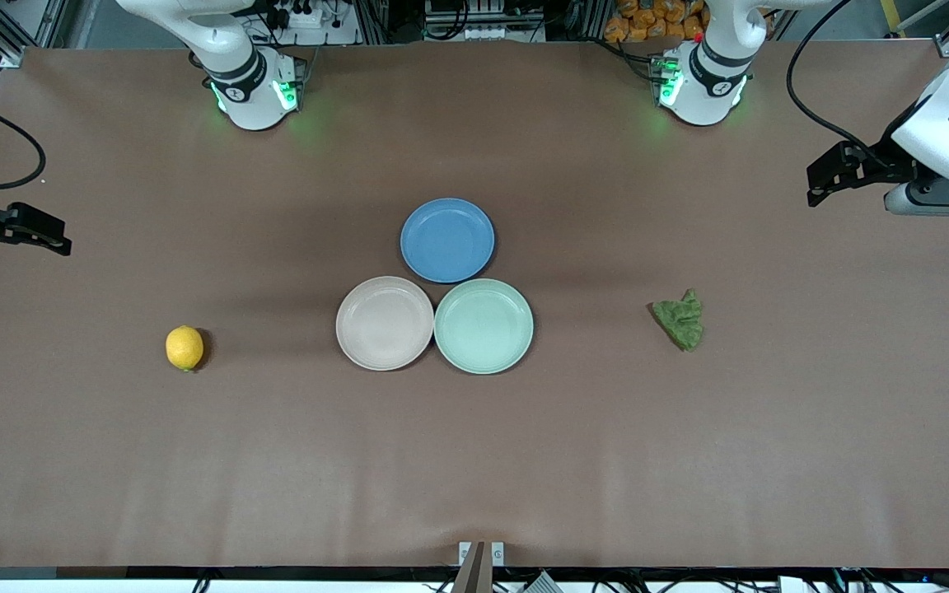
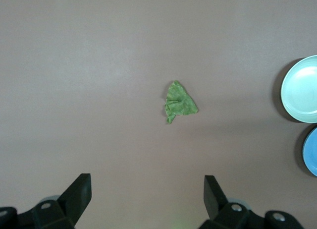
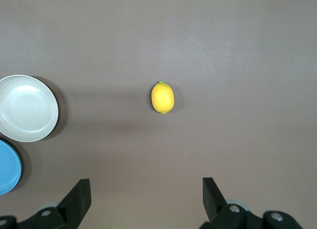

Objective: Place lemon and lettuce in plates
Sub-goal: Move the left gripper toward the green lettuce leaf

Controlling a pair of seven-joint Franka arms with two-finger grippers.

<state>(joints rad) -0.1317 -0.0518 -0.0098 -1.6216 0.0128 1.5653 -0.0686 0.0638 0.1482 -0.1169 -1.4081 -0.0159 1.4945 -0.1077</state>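
While both arms wait aloft, left pincer and right pincer gape wide, holding nothing.

No readable text, labels, brands or numbers in any view. The right arm's base and the left arm's base each carry a small dark round mark, possibly a logo, not legible. Plates, lemon, lettuce and tabletop are unmarked. Both wrist views show no writing either.
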